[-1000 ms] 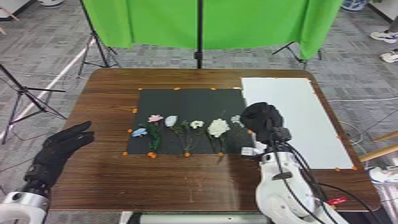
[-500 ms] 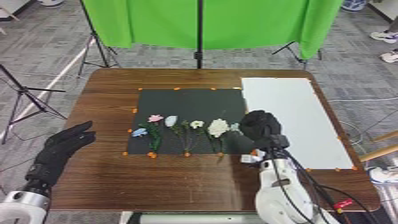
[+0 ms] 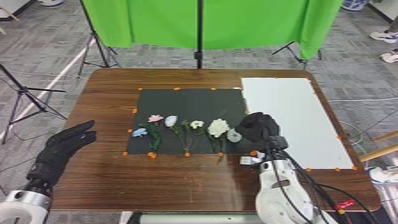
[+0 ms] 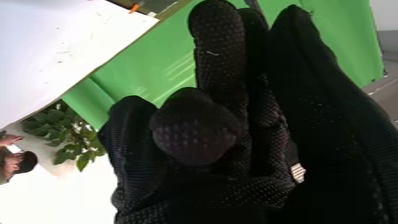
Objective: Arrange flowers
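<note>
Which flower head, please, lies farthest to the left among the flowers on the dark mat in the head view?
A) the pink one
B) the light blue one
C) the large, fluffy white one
B: the light blue flower head lies at the left end of the row, a little to the left of the pink flower head.
</note>
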